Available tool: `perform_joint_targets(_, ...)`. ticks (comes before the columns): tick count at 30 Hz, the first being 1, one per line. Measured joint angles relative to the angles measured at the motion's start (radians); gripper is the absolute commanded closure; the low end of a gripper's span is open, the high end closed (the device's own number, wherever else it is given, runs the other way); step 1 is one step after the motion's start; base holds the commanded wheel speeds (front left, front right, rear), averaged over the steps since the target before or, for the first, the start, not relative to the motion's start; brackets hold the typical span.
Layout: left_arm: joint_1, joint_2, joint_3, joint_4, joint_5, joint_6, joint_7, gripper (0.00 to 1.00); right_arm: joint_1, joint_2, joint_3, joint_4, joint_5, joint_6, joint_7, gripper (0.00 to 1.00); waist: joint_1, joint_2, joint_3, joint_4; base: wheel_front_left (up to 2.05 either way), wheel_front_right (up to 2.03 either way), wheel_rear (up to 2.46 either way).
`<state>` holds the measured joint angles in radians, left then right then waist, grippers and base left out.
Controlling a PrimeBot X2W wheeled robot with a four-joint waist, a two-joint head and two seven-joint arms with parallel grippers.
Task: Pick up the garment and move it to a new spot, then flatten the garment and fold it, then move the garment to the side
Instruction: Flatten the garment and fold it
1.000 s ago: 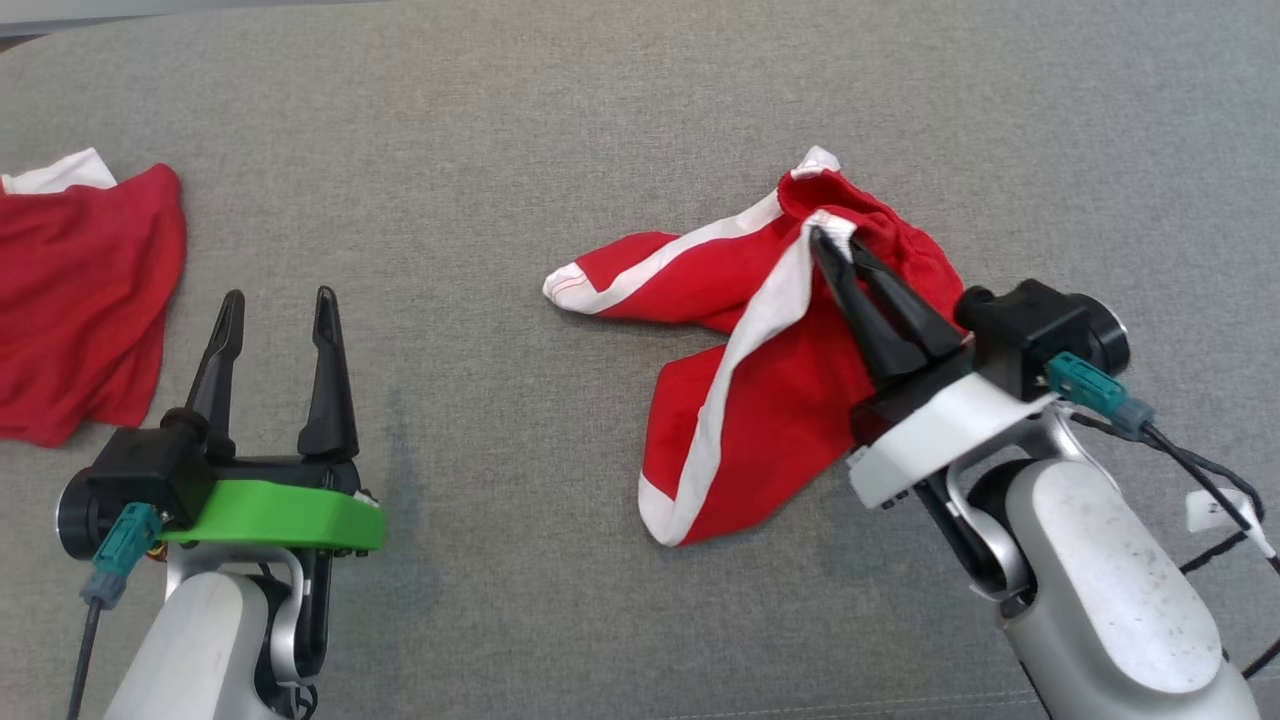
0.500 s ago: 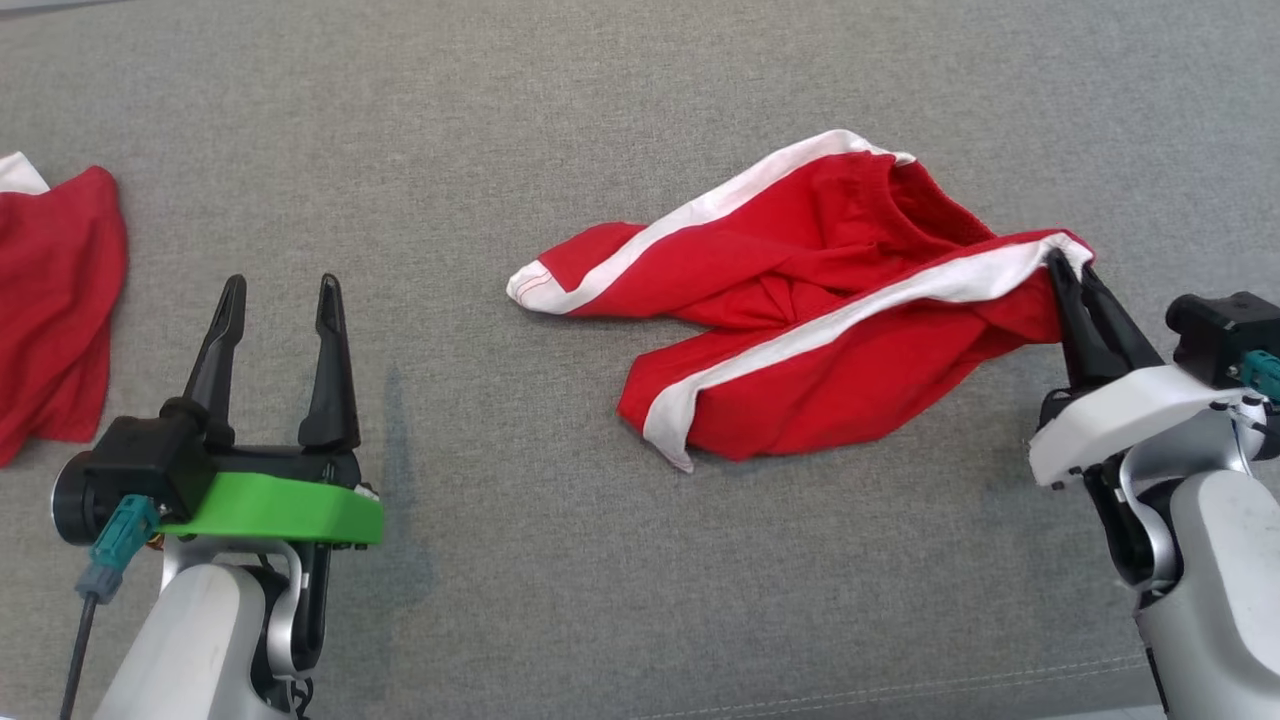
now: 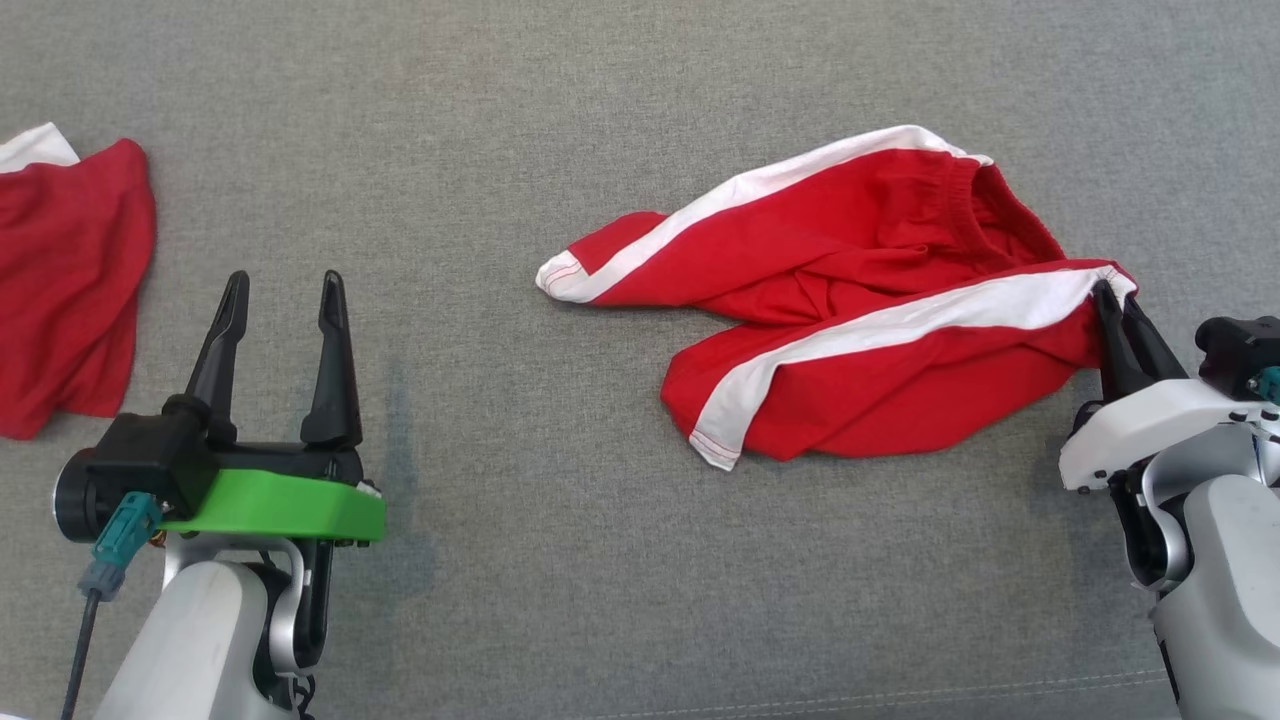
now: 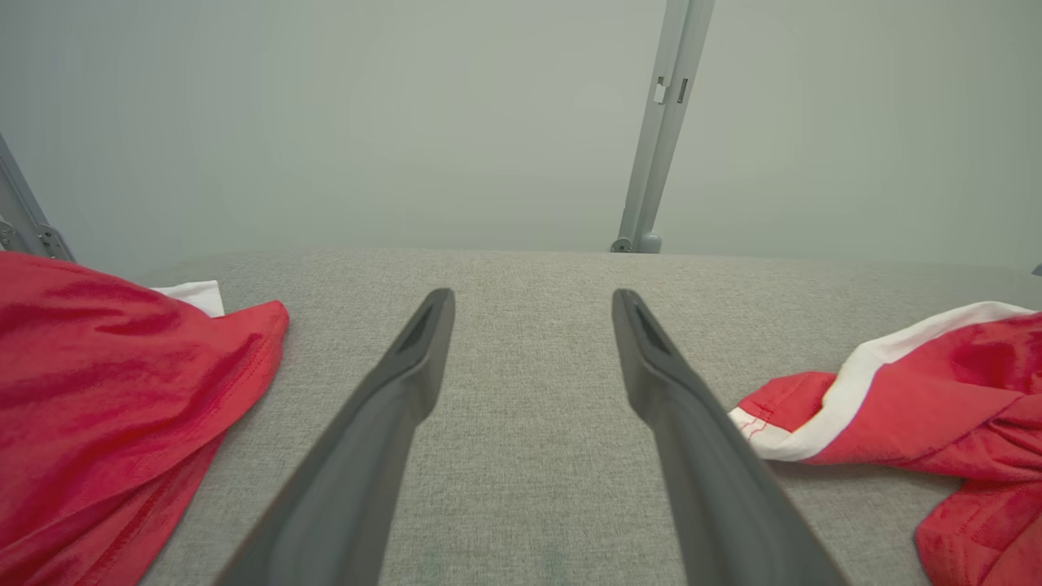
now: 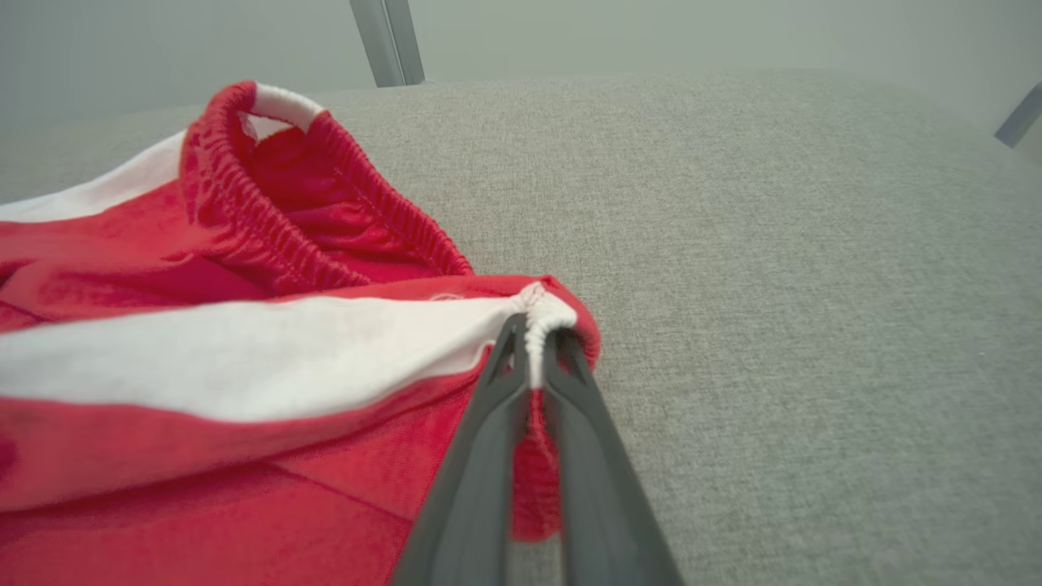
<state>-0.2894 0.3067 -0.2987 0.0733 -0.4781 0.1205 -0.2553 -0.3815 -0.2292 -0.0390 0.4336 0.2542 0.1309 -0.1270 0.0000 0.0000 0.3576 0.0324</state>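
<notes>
Right pincer (image 3: pixel 1118 296) pinches the waistband corner of the red shorts (image 3: pixel 860 310), lying right of centre on the grey fabric surface (image 3: pixel 500 150). Left pincer (image 3: pixel 280 290), near left, stands spread.

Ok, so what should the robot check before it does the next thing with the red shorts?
1. The right pincer is shut on the white waistband corner of the shorts: ok.
2. The left pincer is open and empty, ready to help: ok.
3. The shorts lie flat: not ok, the legs overlap and the cloth is wrinkled.
4. There is bare grey cushion around the shorts for spreading: ok.
5. The other red cloth lies apart from the shorts: ok.
6. Both waistband layers are caught in the pinch: cannot tell.
</notes>
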Motion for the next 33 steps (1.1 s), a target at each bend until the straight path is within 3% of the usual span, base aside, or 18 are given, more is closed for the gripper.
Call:
perform_joint_targets(1, 0.000, 0.000, 0.000, 0.000, 0.000, 0.003, 0.000, 0.00, 0.000, 0.002, 0.001, 0.005, 0.000, 0.000, -0.007, 0.22, 0.0000, 0.0000, -0.002, 0.000, 0.00, 0.00, 0.00)
perform_joint_targets(2, 0.001, 0.000, 0.000, 0.000, 0.000, 0.003, 0.000, 0.00, 0.000, 0.005, 0.000, 0.007, -0.001, 0.000, -0.015, 0.00, 0.0000, 0.0000, -0.005, -0.001, 0.00, 0.00, 0.00)
perform_joint_targets(10, 0.022, 0.002, 0.002, -0.003, -0.003, 0.013, -0.001, 0.00, 0.050, 0.020, -0.031, -0.035, -0.016, 0.000, -0.048, 0.00, 0.0000, 0.0000, -0.039, -0.010, 0.00, 0.00, 0.00)
perform_joint_targets(18, 0.038, 0.009, 0.005, -0.009, -0.005, 0.025, 0.000, 0.00, 0.079, 0.050, -0.074, -0.171, -0.058, 0.000, -0.067, 0.00, 0.0000, 0.0000, -0.073, -0.019, 0.00, 0.00, 0.00)
perform_joint_targets(33, 0.101, 0.011, -0.001, -0.012, -0.019, 0.039, 0.002, 0.00, 0.137, 0.111, 0.023, -0.392, -0.091, 0.000, -0.009, 0.00, 0.0000, 0.0000, -0.143, -0.003, 0.00, 0.00, 0.00)
